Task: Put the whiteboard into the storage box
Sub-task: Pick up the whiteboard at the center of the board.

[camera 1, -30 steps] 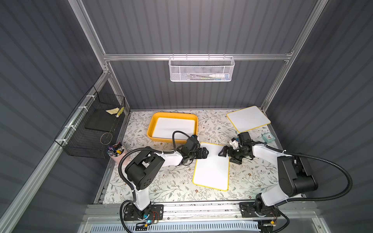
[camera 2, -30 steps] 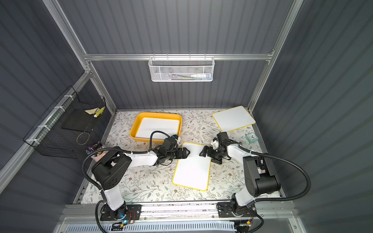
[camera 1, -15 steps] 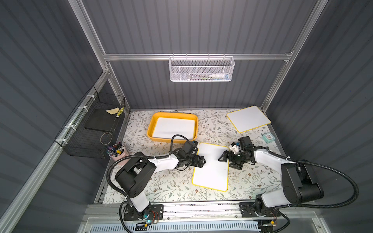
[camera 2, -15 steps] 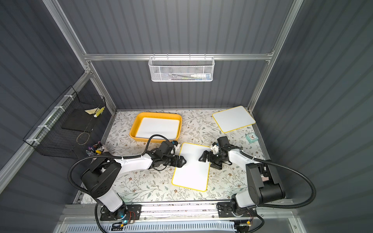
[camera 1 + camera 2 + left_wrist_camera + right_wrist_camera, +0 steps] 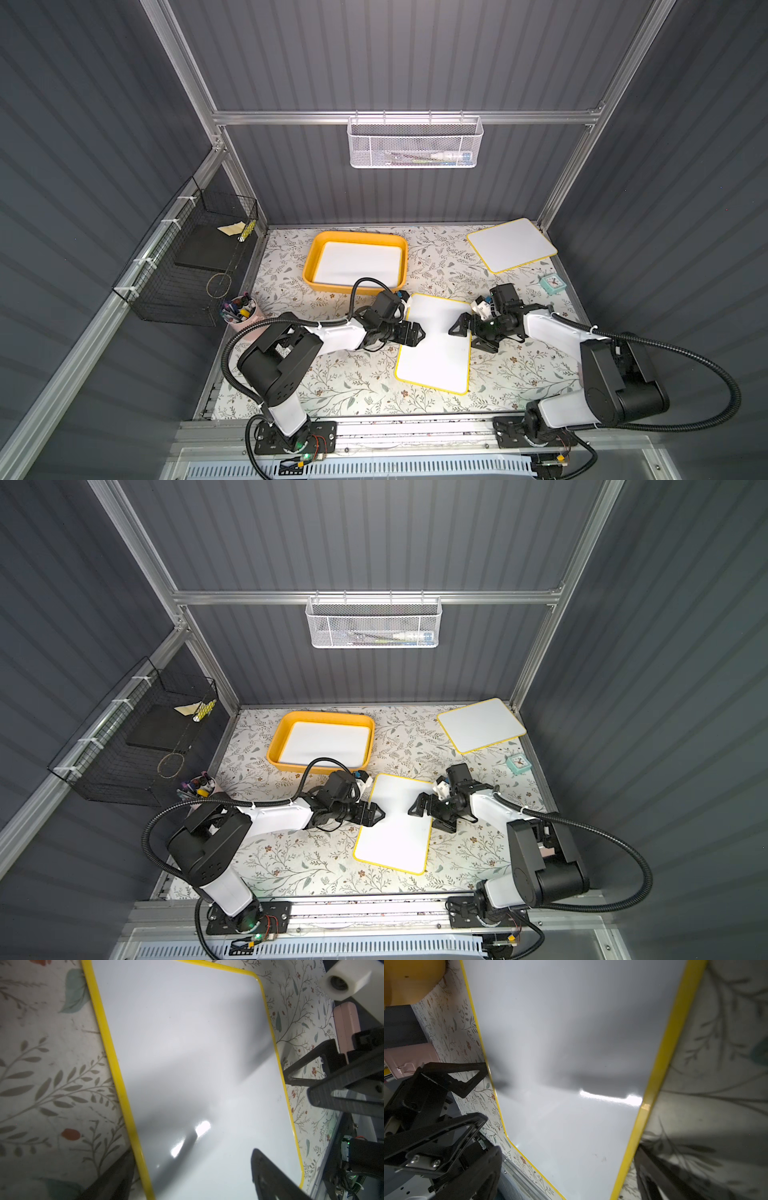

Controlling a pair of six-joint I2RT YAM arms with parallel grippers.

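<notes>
Tabletop (image 5: 353, 386) with a floral cover carries all floor-level items. A black wire basket (image 5: 187, 266) hangs on the left wall. A white mesh basket (image 5: 413, 145) hangs on the rear crossbar.

The storage box (image 5: 332, 287), a shallow yellow-orange tray, stands at the rear of the tabletop, left of centre. One white board (image 5: 357, 264) lies flat inside it.

The whiteboard (image 5: 436, 353) with the yellow rim lies flat on the tabletop, outside the storage box, with its far corner just in front of the box's right front corner. Both top views show it between the two arms (image 5: 395, 837). A second whiteboard (image 5: 511, 245) lies flat at the rear right corner, well apart from the first.

The left gripper (image 5: 417, 333) is at the whiteboard's left long edge. In the left wrist view its jaws are spread wide, one finger (image 5: 116, 1178) over the cover and the other over the white face, and nothing is held.

The right gripper (image 5: 463, 338) is at the right long edge, facing the left gripper. Its jaws are fully spread and hold nothing. Contact with the rim cannot be confirmed.

A pen cup (image 5: 241, 313) stands at the left edge. A small teal clock (image 5: 552, 283) stands at the right.
</notes>
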